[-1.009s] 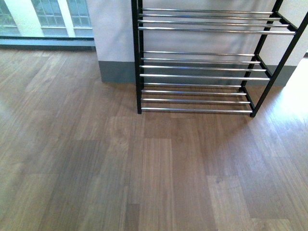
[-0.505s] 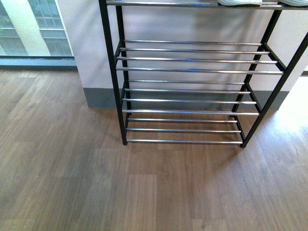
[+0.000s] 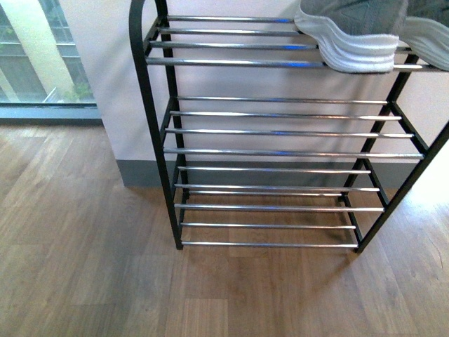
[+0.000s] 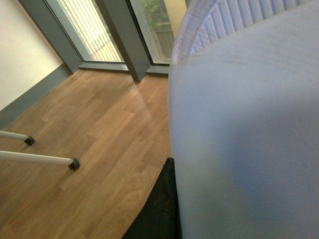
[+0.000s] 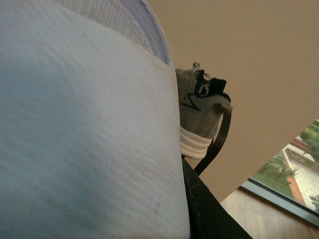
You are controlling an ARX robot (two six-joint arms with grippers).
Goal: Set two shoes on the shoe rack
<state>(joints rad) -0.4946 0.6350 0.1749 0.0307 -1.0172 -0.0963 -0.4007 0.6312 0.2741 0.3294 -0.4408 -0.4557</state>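
Note:
The shoe rack (image 3: 151,126) stands against the wall, black-framed with silver bars. In the front view one grey sneaker (image 3: 351,35) with a thick white sole sits over the top tier's bars at the right. The second sneaker (image 3: 429,35) shows at the right edge. No gripper shows in that view. In the left wrist view the left gripper (image 4: 172,204) is shut on a sneaker whose white sole (image 4: 244,134) fills the right half of the picture; one black finger (image 4: 158,211) shows. The right gripper (image 5: 187,199) is shut on the other sneaker's sole (image 5: 84,129); beyond it is the first sneaker (image 5: 199,107) beside the rack's rounded corner (image 5: 219,134).
Wooden floor (image 3: 77,267) lies in front of the rack, with a grey skirting board and white wall (image 3: 116,91) behind. A window (image 3: 35,56) is at the far left. Two white furniture legs (image 4: 37,159) with black feet stand on the floor in the left wrist view.
The front view has tilted up and closed on the rack. The top tier and both sneakers have come into view and now show lower in the picture.

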